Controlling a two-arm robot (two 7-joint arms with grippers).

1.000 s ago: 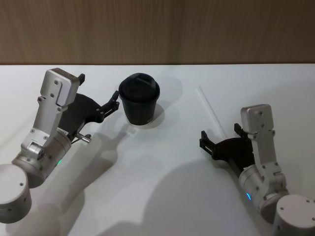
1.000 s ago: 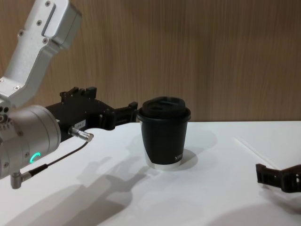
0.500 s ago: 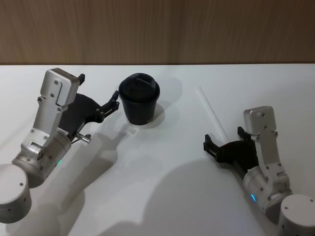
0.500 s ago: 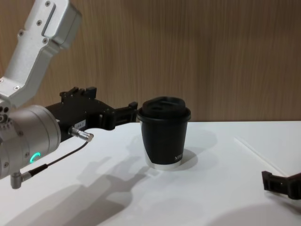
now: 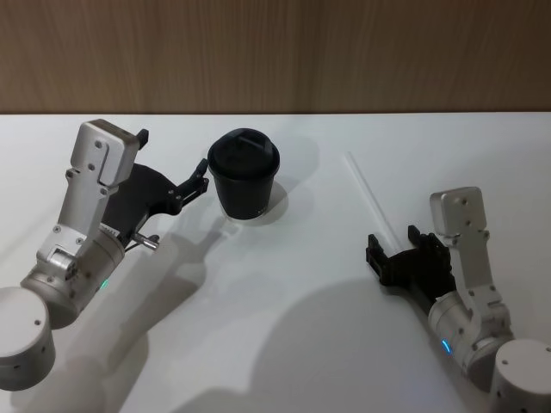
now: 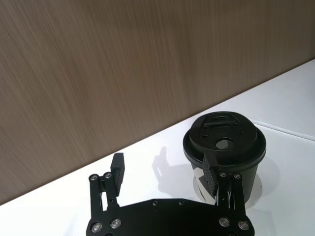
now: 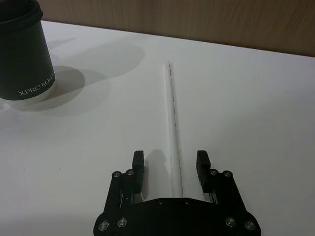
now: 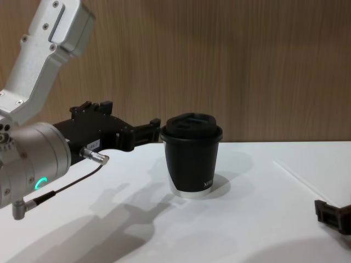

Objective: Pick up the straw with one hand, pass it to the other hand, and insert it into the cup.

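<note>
The straw (image 7: 171, 108) is seen lying between the fingers of the open right tool (image 7: 170, 160), and the open left tool (image 6: 165, 169) is held beside the cup (image 5: 244, 172).

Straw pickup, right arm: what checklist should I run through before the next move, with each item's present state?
1. Straw lying flat on the table, nothing on it: ok.
2. Right claw open, with the straw lined up in its opening: ok.
3. Right claw low enough to close on the straw: cannot tell.
4. Cup upright, hole in its lid uncovered: ok.
5. Left claw open and empty beside the cup: ok.
</note>
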